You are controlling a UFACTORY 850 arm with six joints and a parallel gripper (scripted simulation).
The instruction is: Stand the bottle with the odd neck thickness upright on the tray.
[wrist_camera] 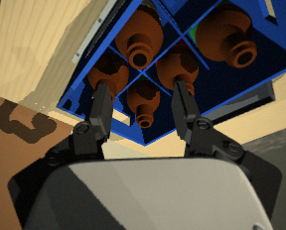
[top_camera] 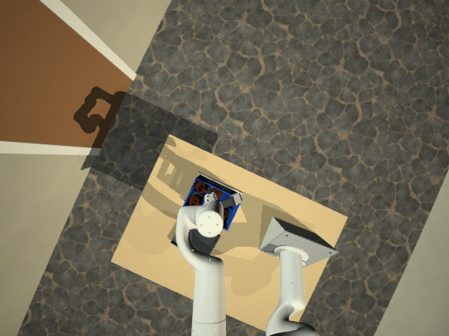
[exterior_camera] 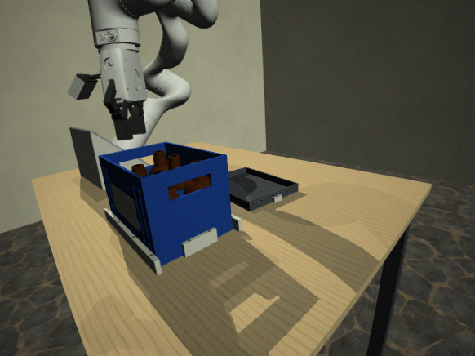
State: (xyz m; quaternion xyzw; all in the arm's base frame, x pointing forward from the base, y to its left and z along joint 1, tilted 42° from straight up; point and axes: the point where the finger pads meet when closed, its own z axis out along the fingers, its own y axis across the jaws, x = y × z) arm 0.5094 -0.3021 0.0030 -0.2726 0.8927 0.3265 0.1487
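Wooden table (top_camera: pixel 247 262) (exterior_camera: pixel 326 216), open, empty hand (top_camera: pixel 211 193) (exterior_camera: pixel 130 132) (wrist_camera: pixel 141 94) above blue crate (top_camera: pixel 230 223) (exterior_camera: pixel 192 216) (wrist_camera: pixel 164 133) of brown bottles (top_camera: pixel 194 199) (exterior_camera: pixel 160 161) (wrist_camera: pixel 144 99), dark tray (top_camera: pixel 174 242) (exterior_camera: pixel 261 202) (wrist_camera: pixel 248 101) beside the crate.

A wooden table (top_camera: pixel 285 216) (exterior_camera: pixel 367 204) stands on dark stone-patterned flooring (top_camera: pixel 308 73) (exterior_camera: pixel 24 269) near pale walls (top_camera: pixel 162 0) (exterior_camera: pixel 228 65).

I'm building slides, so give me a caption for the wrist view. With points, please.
Open pincer (exterior_camera: pixel 130 132) (wrist_camera: pixel 141 94) above brown bottles in a blue crate (exterior_camera: pixel 188 216) (wrist_camera: pixel 143 140).

Open tool (wrist_camera: pixel 141 94) over blue crate (wrist_camera: pixel 184 34), five brown bottles (wrist_camera: pixel 140 42) in compartments
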